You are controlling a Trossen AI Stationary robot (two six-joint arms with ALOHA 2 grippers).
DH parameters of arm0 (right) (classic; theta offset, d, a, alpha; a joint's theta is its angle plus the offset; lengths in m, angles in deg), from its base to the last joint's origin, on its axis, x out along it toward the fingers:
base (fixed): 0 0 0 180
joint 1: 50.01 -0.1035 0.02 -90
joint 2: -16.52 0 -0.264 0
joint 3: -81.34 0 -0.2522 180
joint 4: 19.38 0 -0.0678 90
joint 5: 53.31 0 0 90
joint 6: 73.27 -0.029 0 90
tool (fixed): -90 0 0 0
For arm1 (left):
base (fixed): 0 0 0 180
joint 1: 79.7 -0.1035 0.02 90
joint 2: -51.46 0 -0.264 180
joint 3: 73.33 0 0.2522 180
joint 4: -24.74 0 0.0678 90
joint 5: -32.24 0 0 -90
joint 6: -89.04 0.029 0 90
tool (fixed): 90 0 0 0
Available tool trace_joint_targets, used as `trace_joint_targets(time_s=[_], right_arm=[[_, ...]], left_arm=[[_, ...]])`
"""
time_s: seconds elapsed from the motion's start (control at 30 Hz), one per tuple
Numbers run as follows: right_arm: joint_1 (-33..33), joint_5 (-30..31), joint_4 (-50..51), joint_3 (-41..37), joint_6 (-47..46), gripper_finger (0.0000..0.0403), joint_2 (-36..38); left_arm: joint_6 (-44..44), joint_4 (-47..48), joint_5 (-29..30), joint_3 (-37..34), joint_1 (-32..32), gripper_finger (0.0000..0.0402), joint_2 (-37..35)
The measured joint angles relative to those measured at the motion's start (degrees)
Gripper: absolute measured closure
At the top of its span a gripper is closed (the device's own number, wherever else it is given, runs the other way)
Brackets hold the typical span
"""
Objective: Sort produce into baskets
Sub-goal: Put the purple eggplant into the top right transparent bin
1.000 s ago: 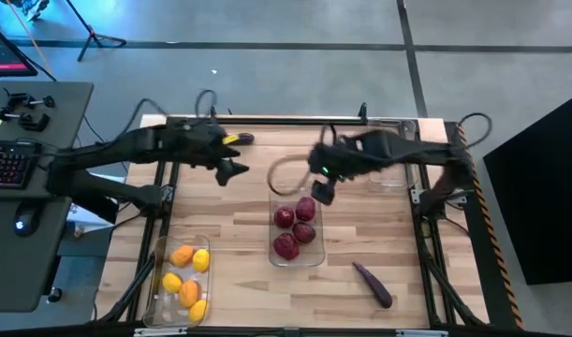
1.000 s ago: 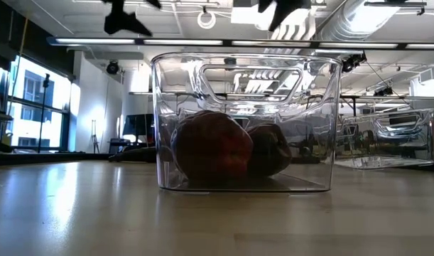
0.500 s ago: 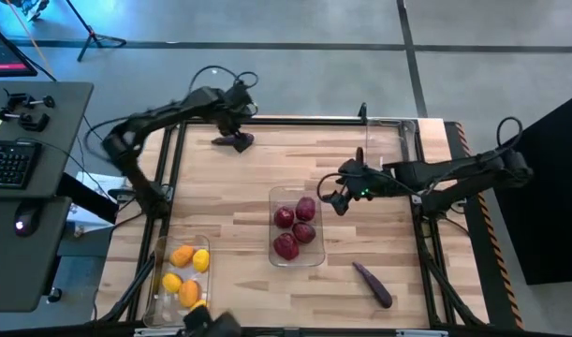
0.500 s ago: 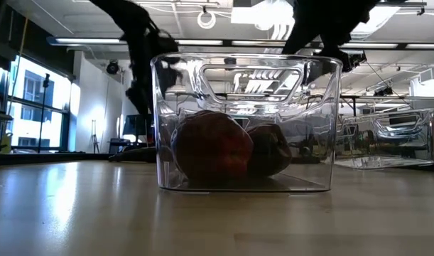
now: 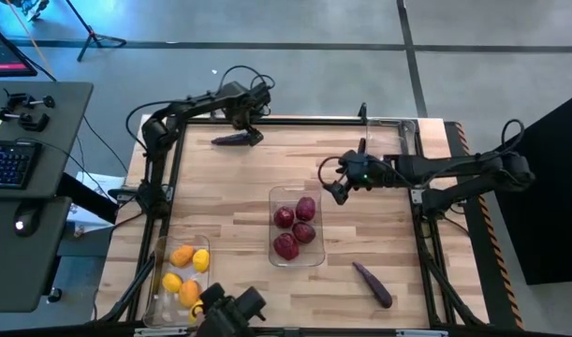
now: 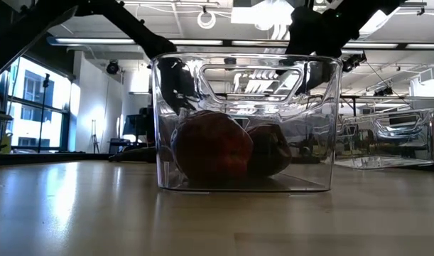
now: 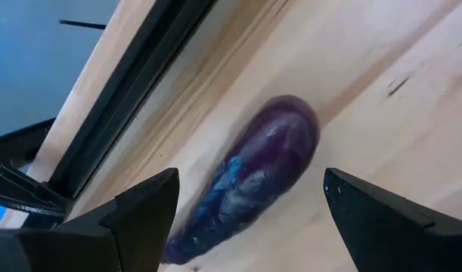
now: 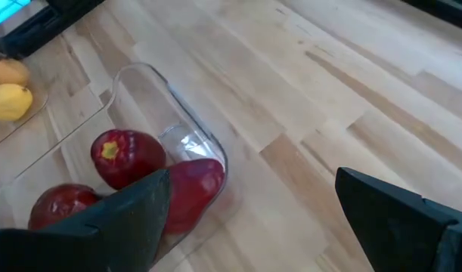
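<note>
The slim glossy dark purple eggplant [image 7: 249,185] at the table's far left edge looks light, firm and slippery, so I'd pinch its thick middle with my left gripper [image 7: 246,208], spread open around it, while my right gripper [image 5: 340,190], also open, hovers beyond the clear rectangular plastic bin [image 5: 315,256] of red fruit.

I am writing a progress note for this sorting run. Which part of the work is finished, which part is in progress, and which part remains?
Done: four dark red fruits lie in the middle bin, and the yellow and orange fruits in the left bin. In progress: the left gripper, open, straddles an eggplant at the table's far edge. Left: a second eggplant lies loose on the table, and the third bin shows no produce. The right gripper, open, hangs beside the middle bin.
</note>
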Motion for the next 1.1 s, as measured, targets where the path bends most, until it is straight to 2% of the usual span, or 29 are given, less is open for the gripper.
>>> trace_joint_targets(time_s=[0.37,0.47,0.63,0.7,0.77,0.93,1.1], right_arm=[[3.3,-2.6,-0.6,0.0,4.2,0.0039,0.0],[3.9,-3.3,-0.6,0.0,4.2,0.0039,0.0],[4.4,-3.7,-0.6,0.0,4.9,0.0039,0.0],[4.4,-3.8,-0.6,0.0,5.1,0.0039,0.0],[4.4,-3.9,-0.6,0.0,5.1,0.0039,0.0],[4.4,-3.9,-0.6,0.0,5.1,0.0039,0.0],[4.4,-3.8,-0.7,0.0,5.1,0.0039,0.0]], left_arm=[[-3.7,5.2,-1.1,8.5,2.8,0.0087,0.0],[-4.0,6.1,-0.1,7.8,4.5,0.0095,-0.1],[-2.3,1.8,-0.4,2.6,5.5,0.0118,0.0],[-2.5,1.0,1.6,0.8,5.1,0.0129,0.0],[-3.8,1.5,2.4,0.4,4.1,0.0142,0.0],[-3.4,1.4,-0.3,0.5,1.4,0.0170,0.2],[-2.5,1.2,0.0,0.5,0.6,0.0173,0.4]])
